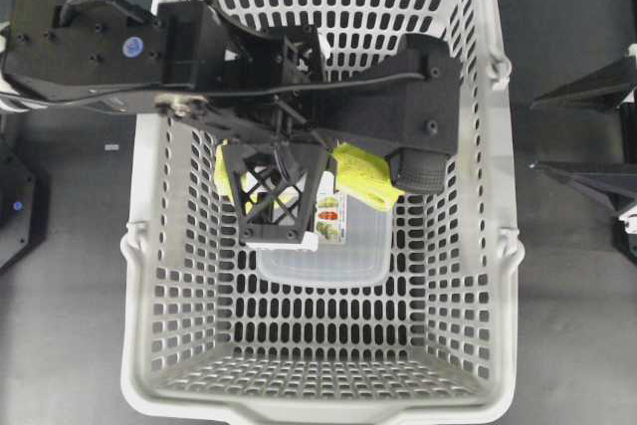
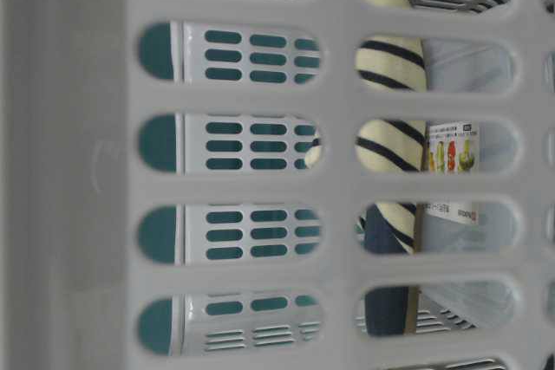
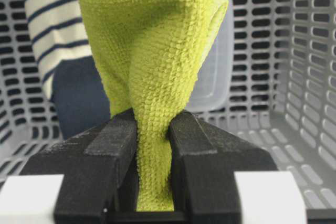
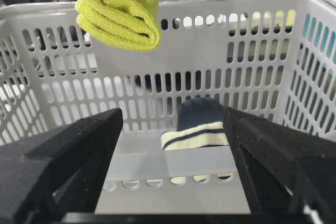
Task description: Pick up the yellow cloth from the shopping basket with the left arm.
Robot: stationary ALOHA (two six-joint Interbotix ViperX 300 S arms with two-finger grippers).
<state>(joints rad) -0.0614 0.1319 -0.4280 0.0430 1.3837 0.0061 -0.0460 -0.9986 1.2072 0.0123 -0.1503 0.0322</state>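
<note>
Black, lattice-patterned fingers of the left gripper (image 3: 153, 169) are clamped together on the yellow cloth (image 3: 149, 66), which is pinched at its lower fold and fans out beyond the jaws. In the right wrist view the cloth (image 4: 119, 11) hangs bunched in the air at about 11 o'clock, above the floor of the shopping basket (image 4: 273, 45) and level with its rim. Overhead, the left arm (image 1: 109, 52) reaches in from 9 o'clock across the basket (image 1: 498, 246), the cloth (image 1: 366, 176) showing beneath it near the centre. A clear plastic container (image 1: 348, 251) lies on the basket floor at 6 o'clock of the cloth. A cream-and-navy striped slipper (image 4: 202, 132) lies near the far wall. The right gripper (image 4: 173, 166) stands with its jaws wide apart, holding nothing, outside the basket's near wall.
</note>
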